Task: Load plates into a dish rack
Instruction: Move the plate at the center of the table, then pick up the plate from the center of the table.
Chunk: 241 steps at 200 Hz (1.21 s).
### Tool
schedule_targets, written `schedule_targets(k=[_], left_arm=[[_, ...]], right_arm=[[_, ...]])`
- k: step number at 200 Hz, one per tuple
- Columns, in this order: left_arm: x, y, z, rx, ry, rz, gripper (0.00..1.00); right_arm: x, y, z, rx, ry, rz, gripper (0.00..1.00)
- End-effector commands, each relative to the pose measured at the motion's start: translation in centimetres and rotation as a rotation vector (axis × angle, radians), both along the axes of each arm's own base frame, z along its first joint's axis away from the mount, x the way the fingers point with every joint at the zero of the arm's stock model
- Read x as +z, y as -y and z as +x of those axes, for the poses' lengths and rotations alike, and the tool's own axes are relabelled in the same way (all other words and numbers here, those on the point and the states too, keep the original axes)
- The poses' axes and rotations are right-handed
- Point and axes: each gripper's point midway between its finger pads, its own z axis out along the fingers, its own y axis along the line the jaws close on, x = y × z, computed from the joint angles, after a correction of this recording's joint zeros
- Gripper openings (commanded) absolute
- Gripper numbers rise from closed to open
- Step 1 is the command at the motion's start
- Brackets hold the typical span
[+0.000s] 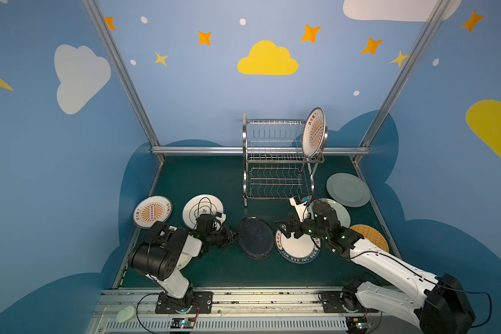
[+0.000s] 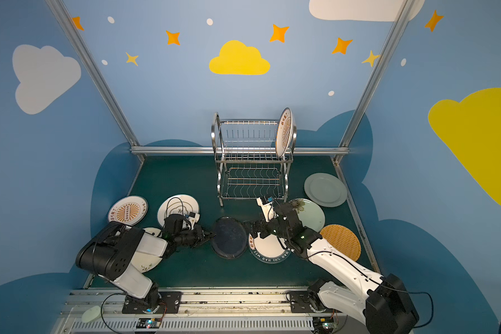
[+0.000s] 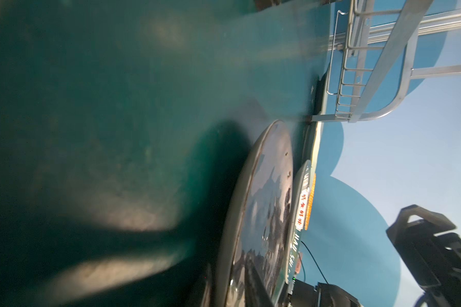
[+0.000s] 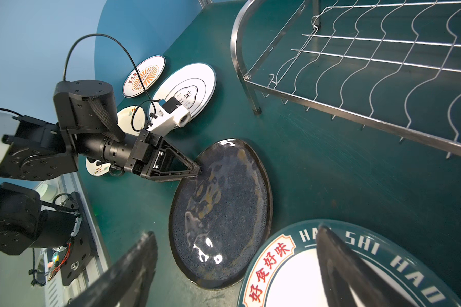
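**Progress: early.** One plate is racked; the rest lie on the bench (image 1: 200, 179).

**Nearest.** A sprigged plate (image 2: 149, 261) lies behind the left tool, largely hidden under that arm.

**Left tool** (image 4: 197, 170). The jaws are drawn almost together on the near rim of the black plate (image 4: 221, 212), which lies just ahead of it. A grip appears taken, but its firmness cannot be confirmed. Judged step in hand: lifting this plate.

**Right tool** (image 1: 289, 232). The jaws are wide apart and empty, poised over the lettered plate (image 1: 297, 251), which lies edge to edge with the black plate.

**Further out.**
- Behind the right tool, beside its arm: woven plate (image 1: 370, 235).
- Beyond the left tool: ringed plate (image 1: 216, 206) and sunburst plate (image 1: 152, 211).
- Beyond the right tool: flowered green plate (image 2: 313, 217), partly under the arm, then plain green plate (image 1: 348, 189).

**Farthest.** The rack (image 1: 275, 158) stands well beyond both tools. The racked plate (image 1: 313, 133) stands on edge at the upper tier's end, on the right tool's side. The remaining slots and the lower tier are vacant.

**Outstanding:** eight plates seen.
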Motion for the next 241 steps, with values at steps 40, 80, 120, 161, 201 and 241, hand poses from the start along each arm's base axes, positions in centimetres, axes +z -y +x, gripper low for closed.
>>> schedule_targets(k=[40, 80, 120, 161, 201, 241], left_arm=[[-7.8, -4.9, -4.8, 0.126, -0.266, 0.379, 0.21], [-7.6, -4.4, -4.7, 0.114, -0.256, 0.373, 0.17], [-6.6, -2.8, -4.0, 0.113, -0.245, 0.266, 0.06], [-4.7, -2.2, -2.9, 0.156, -0.234, 0.199, 0.04], [-2.2, -3.6, -1.9, 0.241, -0.222, 0.151, 0.04], [1.0, -4.6, -1.7, 0.267, -0.175, 0.095, 0.04]], right_arm=[[0.3, -0.1, 0.1, 0.000, 0.027, -0.004, 0.91], [0.3, -0.1, 0.1, 0.000, 0.030, -0.009, 0.91], [-0.1, -0.2, 0.2, 0.000, 0.024, -0.022, 0.91], [-0.5, -0.2, 0.4, -0.002, 0.021, -0.037, 0.91], [-1.2, -0.3, 0.6, -0.005, 0.004, -0.053, 0.91], [-1.9, -0.4, 0.8, -0.026, -0.056, -0.069, 0.92]])
